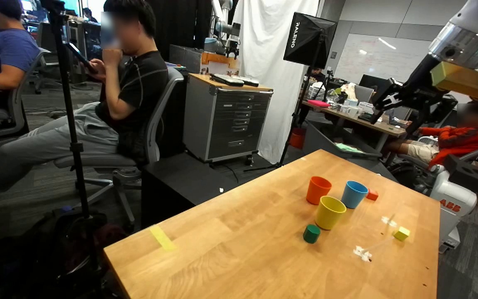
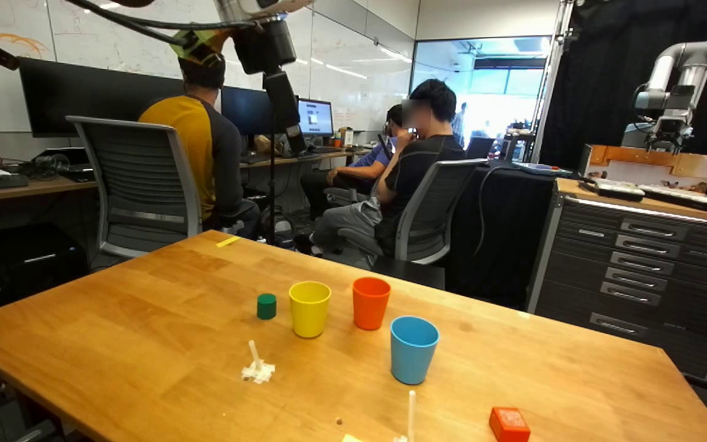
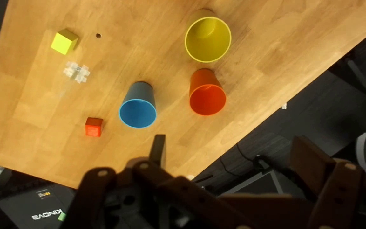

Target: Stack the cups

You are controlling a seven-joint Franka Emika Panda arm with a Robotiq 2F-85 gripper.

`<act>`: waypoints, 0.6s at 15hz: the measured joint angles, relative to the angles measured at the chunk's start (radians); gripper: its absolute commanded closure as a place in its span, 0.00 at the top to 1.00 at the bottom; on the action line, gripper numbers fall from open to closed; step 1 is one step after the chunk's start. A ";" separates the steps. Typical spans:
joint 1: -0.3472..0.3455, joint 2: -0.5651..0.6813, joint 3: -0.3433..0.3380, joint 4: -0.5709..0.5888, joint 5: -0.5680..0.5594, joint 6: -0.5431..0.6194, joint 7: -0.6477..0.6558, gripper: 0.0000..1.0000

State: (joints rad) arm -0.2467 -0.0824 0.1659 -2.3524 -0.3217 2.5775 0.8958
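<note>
The orange-red cup (image 1: 318, 191), yellow cup (image 1: 330, 214) and blue cup (image 1: 354, 194) stand upright and separate on the wooden table. They also show in an exterior view as orange-red cup (image 2: 371, 304), yellow cup (image 2: 309, 310) and blue cup (image 2: 413, 351). In the wrist view I look into the empty mouths of the orange-red cup (image 3: 207, 99), yellow cup (image 3: 208, 38) and blue cup (image 3: 138, 113). My gripper (image 1: 394, 122) is high above the table, apart from all cups. In the wrist view its fingers (image 3: 230, 143) are wide apart with nothing between them.
A small green block (image 2: 266, 306) stands beside the yellow cup. A red block (image 3: 93, 126) lies near the blue cup and a yellow block (image 3: 64, 41) lies farther off. Thin upright sticks (image 2: 255, 353) are taped to the table (image 2: 163, 307). People sit beyond the table.
</note>
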 measured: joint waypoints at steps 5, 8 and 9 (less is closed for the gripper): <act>0.062 0.150 -0.092 0.087 0.010 0.007 -0.002 1.00; 0.102 0.225 -0.135 0.116 0.038 0.008 -0.007 1.00; 0.113 0.245 -0.147 0.121 0.043 0.009 -0.008 1.00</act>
State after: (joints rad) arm -0.1334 0.1628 0.0189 -2.2310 -0.2784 2.5864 0.8882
